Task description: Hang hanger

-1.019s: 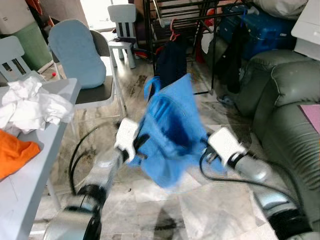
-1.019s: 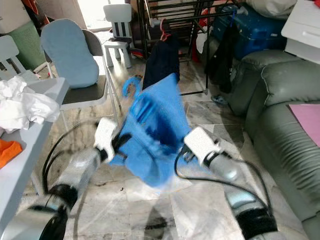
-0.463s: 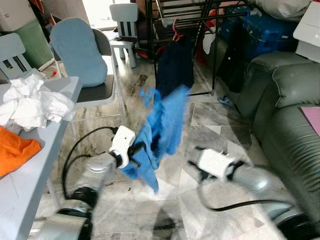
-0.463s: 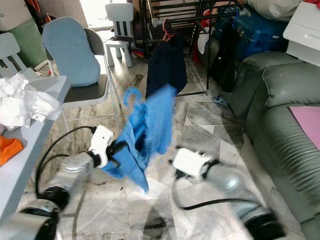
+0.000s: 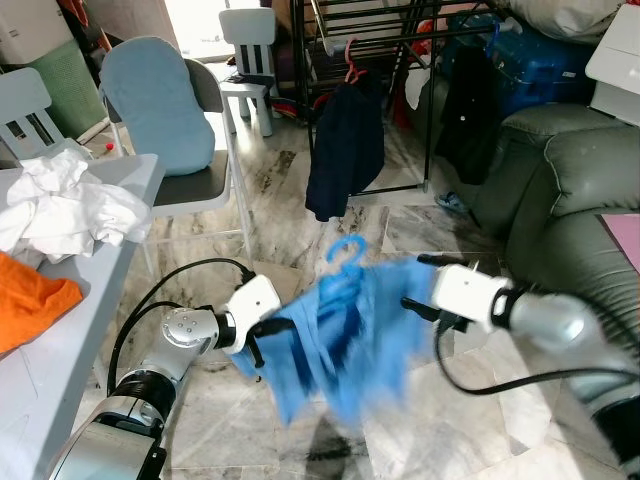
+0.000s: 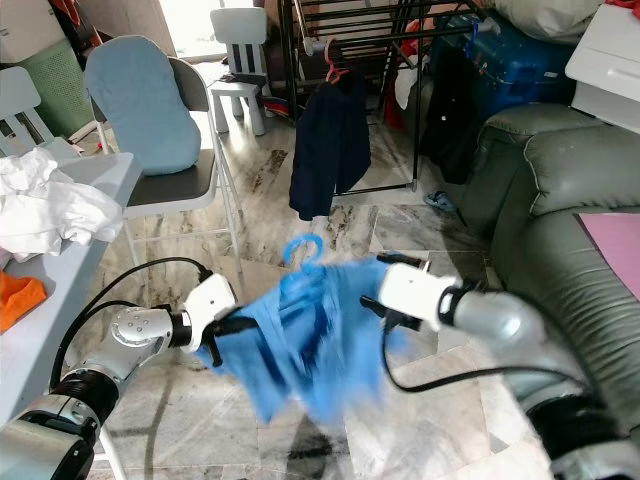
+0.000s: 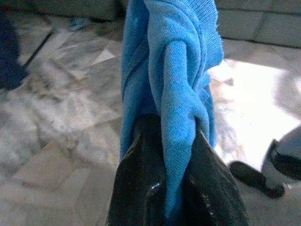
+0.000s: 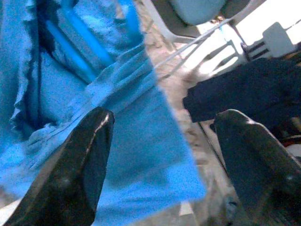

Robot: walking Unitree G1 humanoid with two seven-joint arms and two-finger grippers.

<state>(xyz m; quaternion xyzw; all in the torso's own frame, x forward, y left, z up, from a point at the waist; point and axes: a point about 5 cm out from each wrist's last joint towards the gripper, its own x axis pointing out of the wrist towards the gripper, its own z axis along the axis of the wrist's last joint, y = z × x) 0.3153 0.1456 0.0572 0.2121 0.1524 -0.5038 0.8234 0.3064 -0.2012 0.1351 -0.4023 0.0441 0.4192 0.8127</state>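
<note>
A blue garment (image 5: 340, 340) hangs on a blue hanger whose hook (image 5: 346, 250) sticks up above it, low over the floor in front of me. My left gripper (image 5: 262, 335) is shut on the garment's left edge; in the left wrist view the cloth (image 7: 176, 70) is pinched between its fingers (image 7: 141, 179). My right gripper (image 5: 413, 300) is at the garment's right side, open. In the right wrist view its fingers (image 8: 84, 160) stand wide apart with the blue cloth (image 8: 136, 141) beyond them. A black drying rack (image 5: 400, 40) stands farther back.
A dark garment (image 5: 345, 140) on a red hanger hangs from the rack. A chair with a blue cushion (image 5: 155, 105) and a table (image 5: 60, 330) with white and orange clothes are at the left. A green sofa (image 5: 570, 220) is at the right.
The blue garment has come down from a raised, bunched hang and now spreads out low between both grippers. The right gripper has risen to the garment's right side.
</note>
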